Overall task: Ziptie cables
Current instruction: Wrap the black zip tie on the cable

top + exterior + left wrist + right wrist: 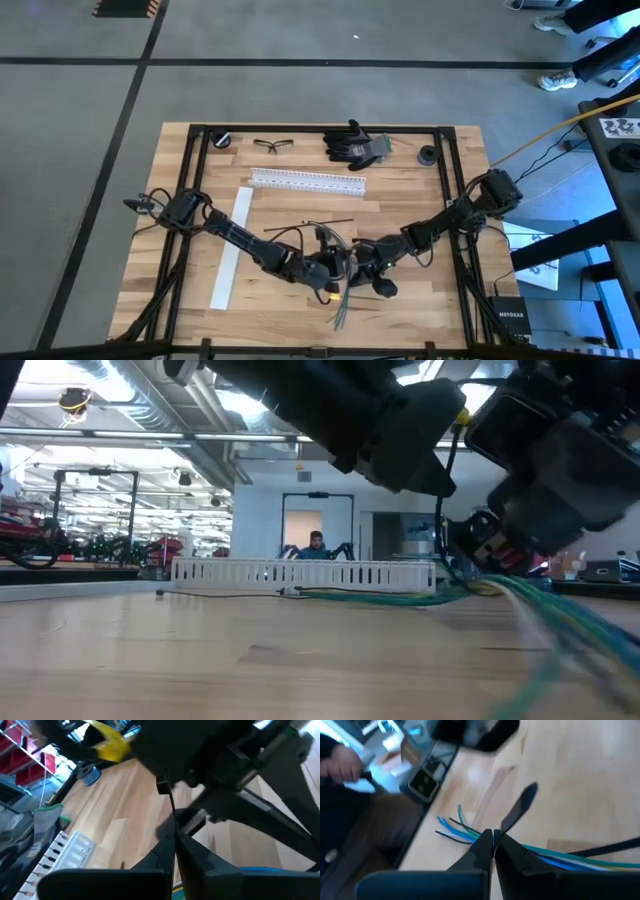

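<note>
Both arms meet at the near middle of the surface [400,190]. The left gripper [175,845] pinches a thin black ziptie strap [171,805], fingers together; the right gripper [493,840] clamps the other black strap end [520,807], seemingly to draw it round the cables [465,831], which lie bundled just beneath. No containers show.

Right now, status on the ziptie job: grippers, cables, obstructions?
Left gripper and right gripper shut, nose to nose at table's front centre. Cables bundled between them, loose ends short of front edge. Nothing blocking; white rail well behind.
</note>
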